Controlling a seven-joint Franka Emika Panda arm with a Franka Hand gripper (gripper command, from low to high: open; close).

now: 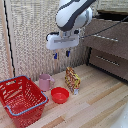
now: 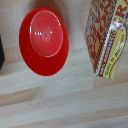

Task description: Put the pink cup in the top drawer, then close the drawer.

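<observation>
The pink mug (image 1: 46, 81) stands on the wooden table top (image 1: 95, 105) at lower left of centre in the exterior view, just beside the red mesh basket (image 1: 21, 99) and near the red bowl (image 1: 60, 94). It is missing from the wrist view, which shows only the red bowl (image 2: 44, 41) from above and the yellow-and-red packet (image 2: 108, 37) near it. The gripper (image 1: 61, 54) hangs in mid-frame above these things, its blue-tipped fingers apart and holding nothing. The dresser (image 1: 108, 46) fills the upper right, its top drawer (image 1: 102, 35) pulled partly out.
</observation>
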